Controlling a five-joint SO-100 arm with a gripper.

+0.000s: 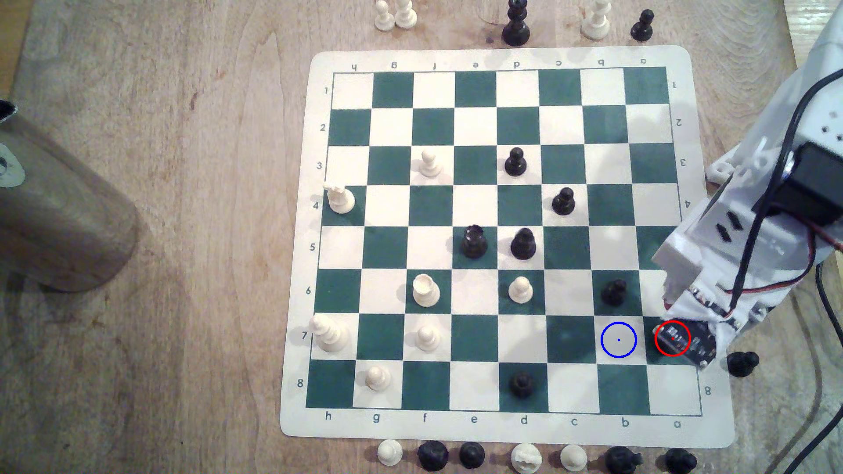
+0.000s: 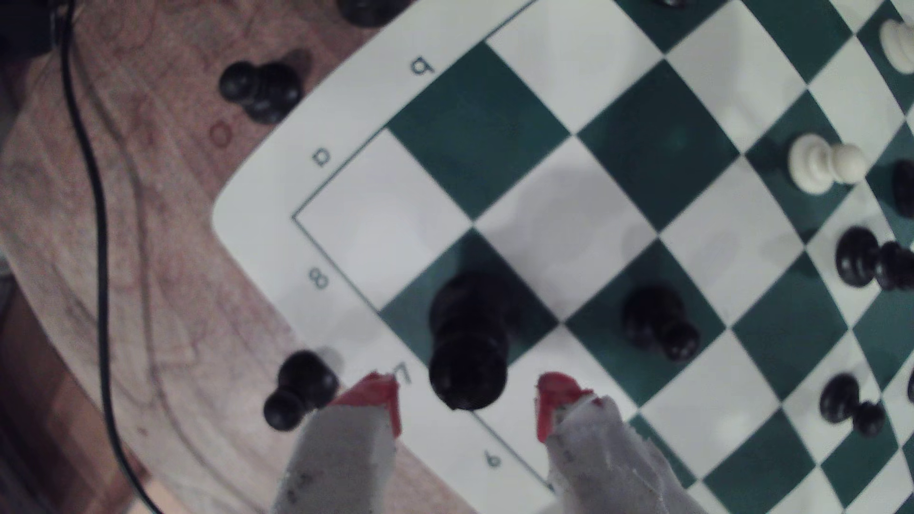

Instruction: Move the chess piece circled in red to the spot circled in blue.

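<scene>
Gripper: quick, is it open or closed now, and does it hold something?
Gripper: open, holding nothing; its red-tipped fingers stand apart on either side of the black piece.

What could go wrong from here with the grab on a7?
1. The gripper is open with the piece's top between the red fingertips, not its body; closing this high may tip it.
2. The pawn on b6 borders the spot; a wide carry might clip it.
3. The off-board pawn sits beside one finger; a nudge could roll it.
</scene>
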